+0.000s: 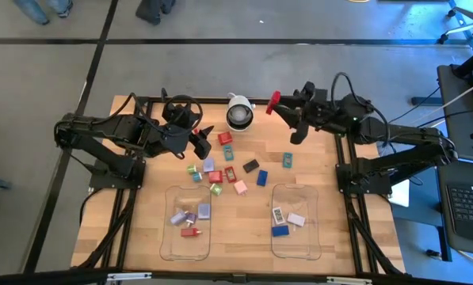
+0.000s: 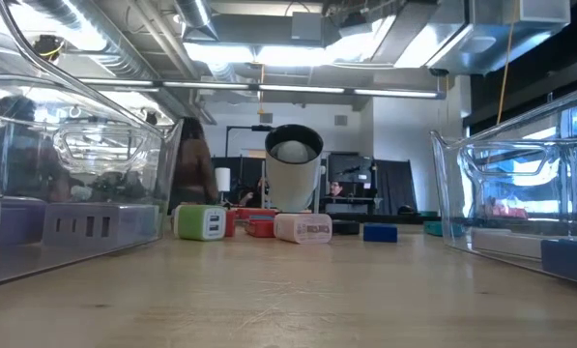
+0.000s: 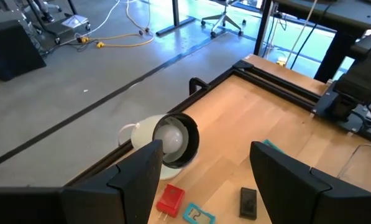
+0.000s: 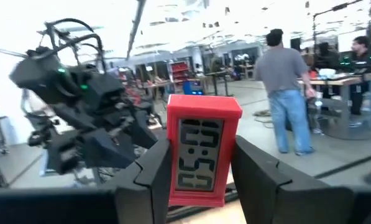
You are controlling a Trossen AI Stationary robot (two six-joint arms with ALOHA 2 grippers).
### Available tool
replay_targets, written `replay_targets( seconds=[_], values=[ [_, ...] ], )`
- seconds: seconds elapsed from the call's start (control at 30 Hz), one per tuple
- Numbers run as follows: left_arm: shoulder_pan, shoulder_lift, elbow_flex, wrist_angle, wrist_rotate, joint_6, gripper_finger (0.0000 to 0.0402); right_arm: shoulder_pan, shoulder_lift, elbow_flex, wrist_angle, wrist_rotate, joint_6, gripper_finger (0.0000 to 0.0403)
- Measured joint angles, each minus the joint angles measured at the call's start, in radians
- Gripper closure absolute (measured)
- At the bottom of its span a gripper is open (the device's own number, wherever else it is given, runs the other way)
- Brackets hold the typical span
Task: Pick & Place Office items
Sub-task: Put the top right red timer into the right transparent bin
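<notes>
I've got the right gripper [image 1: 282, 108] up near the table's [image 1: 331, 253] top edge, right of the camera dome [image 1: 238, 113], clamped on a red block [image 4: 202, 158] with a display face. The left gripper [image 1: 198, 142] sits left of the dome, fingers spread and holding nothing. Loose items [image 1: 234, 169] crowd mid-frame above the two trays [image 1: 166, 237], with bare wood lower centre between the trays.
</notes>
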Motion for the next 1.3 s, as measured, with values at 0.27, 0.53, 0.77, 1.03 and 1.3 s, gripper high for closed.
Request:
replay_targets(
  seconds=[0.27, 0.53, 0.77, 1.03, 1.3],
  values=[
    [0.000, 0.000, 0.000, 0.000, 0.003, 0.034, 0.0162, 0.106, 0.000, 0.000, 0.008, -0.009, 0.100, 0.0261],
    [0.000, 0.000, 0.000, 0.000, 0.003, 0.064, 0.0162, 0.244, 0.000, 0.000, 0.009, -0.041, 0.189, 0.0261],
    [0.000, 0.000, 0.000, 0.000, 0.011, 0.079, 0.0162, 0.361, 0.000, 0.000, -0.043, -0.176, 0.296, 0.0261],
    [0.000, 0.000, 0.000, 0.000, 0.017, 0.075, 0.0162, 0.473, 0.000, 0.000, -0.277, -0.269, 0.547, 0.0261],
    [0.000, 0.000, 0.000, 0.000, 0.012, 0.022, 0.0162, 0.619, 0.025, 0.000, -0.681, -0.170, 0.815, 0.0261]
  ],
)
